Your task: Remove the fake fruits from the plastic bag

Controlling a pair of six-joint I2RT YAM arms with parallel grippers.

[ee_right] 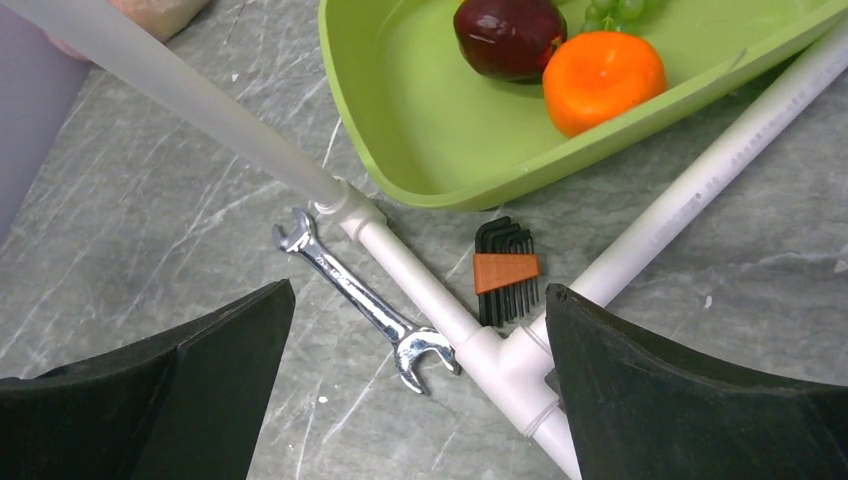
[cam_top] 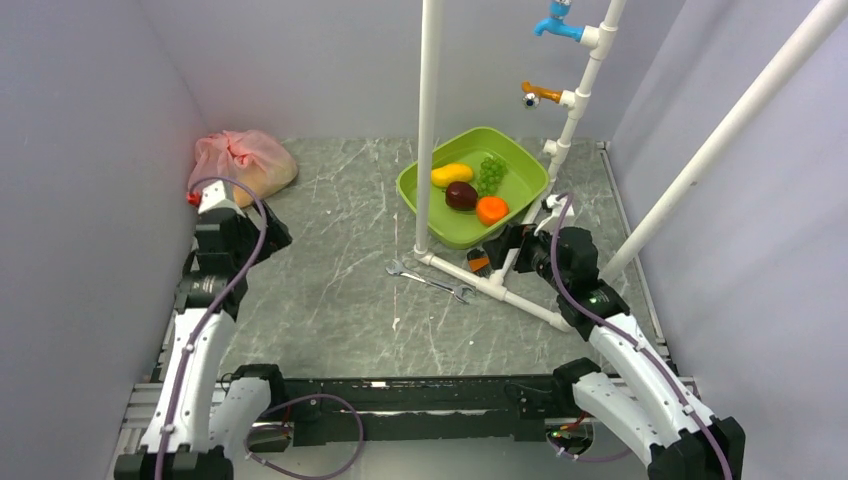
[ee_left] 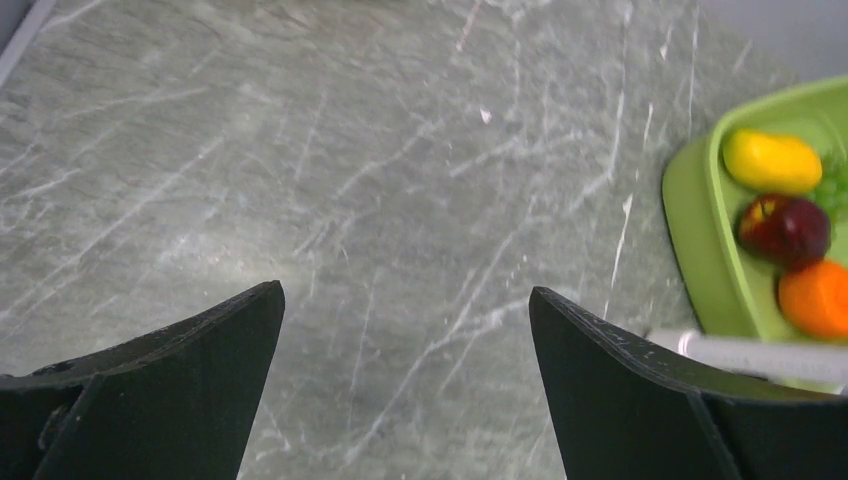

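Overhead, the crinkly translucent pink plastic bag (cam_top: 243,160) sits bunched far-left on the grey desk (cam_top: 340,290), just beyond my left jaws, with the fake fruits unseen inside; I'd pinch a loose fold. Left wrist: those jaws gape, empty. Right wrist: my right jaws gape too, hemmed by the white pipe frame (ee_right: 200,110), steel spanner (ee_right: 350,290) and lime-green plastic tub (ee_right: 400,120).

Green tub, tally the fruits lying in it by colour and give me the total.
Yellow: 1, the plump yellow plastic mango
Green: 1, the green plastic grape bunch
Dark maroon: 1, the round maroon plastic fruit
Orange: 1, the round orange plastic fruit
Total: 4, all in the green plastic tub
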